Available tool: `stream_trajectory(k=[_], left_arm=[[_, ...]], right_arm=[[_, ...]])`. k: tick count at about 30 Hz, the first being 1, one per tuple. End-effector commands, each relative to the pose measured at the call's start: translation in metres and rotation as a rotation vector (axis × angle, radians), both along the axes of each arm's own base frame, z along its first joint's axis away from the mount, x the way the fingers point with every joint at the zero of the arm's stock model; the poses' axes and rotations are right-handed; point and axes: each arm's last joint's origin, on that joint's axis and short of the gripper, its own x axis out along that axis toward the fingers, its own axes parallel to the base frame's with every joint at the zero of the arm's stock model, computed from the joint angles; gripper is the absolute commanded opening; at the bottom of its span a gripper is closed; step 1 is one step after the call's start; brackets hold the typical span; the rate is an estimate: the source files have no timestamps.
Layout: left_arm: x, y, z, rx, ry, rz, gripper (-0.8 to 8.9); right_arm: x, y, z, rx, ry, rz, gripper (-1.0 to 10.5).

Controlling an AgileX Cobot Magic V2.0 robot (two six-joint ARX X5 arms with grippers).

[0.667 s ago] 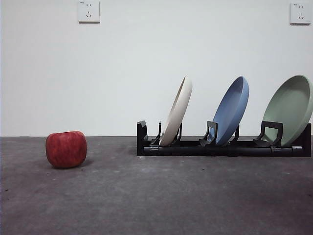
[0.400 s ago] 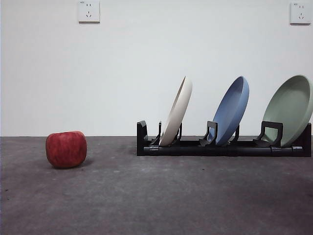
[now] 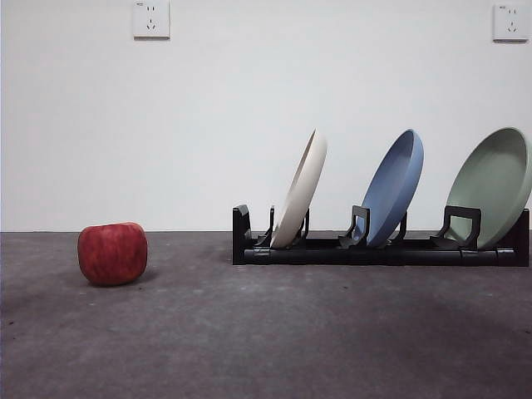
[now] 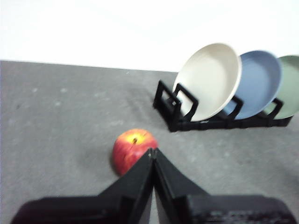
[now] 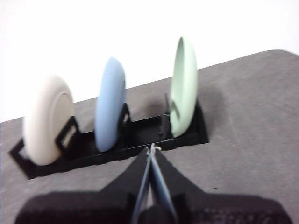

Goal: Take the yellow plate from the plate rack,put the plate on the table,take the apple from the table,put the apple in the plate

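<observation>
The yellow plate [image 3: 301, 199], pale cream, stands tilted in the leftmost slot of the black plate rack [image 3: 378, 251]. It also shows in the left wrist view [image 4: 209, 79] and the right wrist view [image 5: 46, 119]. The red apple [image 3: 112, 253] sits on the dark grey table [image 3: 249, 332] at the left. My left gripper [image 4: 153, 151] is shut and empty, held above the table short of the apple [image 4: 133, 148]. My right gripper [image 5: 151, 149] is shut and empty, held short of the rack [image 5: 135, 140]. Neither gripper shows in the front view.
A blue plate [image 3: 392, 188] stands in the rack's middle slot and a sage-green plate [image 3: 492, 187] in its right slot. A white wall with two sockets [image 3: 150, 19] runs behind the table.
</observation>
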Motion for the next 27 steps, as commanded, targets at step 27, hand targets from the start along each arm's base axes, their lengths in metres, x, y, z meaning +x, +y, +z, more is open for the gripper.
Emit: stream_trajectory(k=[27], left_arm=[[0.008, -0.011, 0.099, 0.002, 0.242, -0.371, -0.05]], right_arm=[[-0.007, 0.010, 0.122, -0.195, 0.416, 0.454, 0.0]])
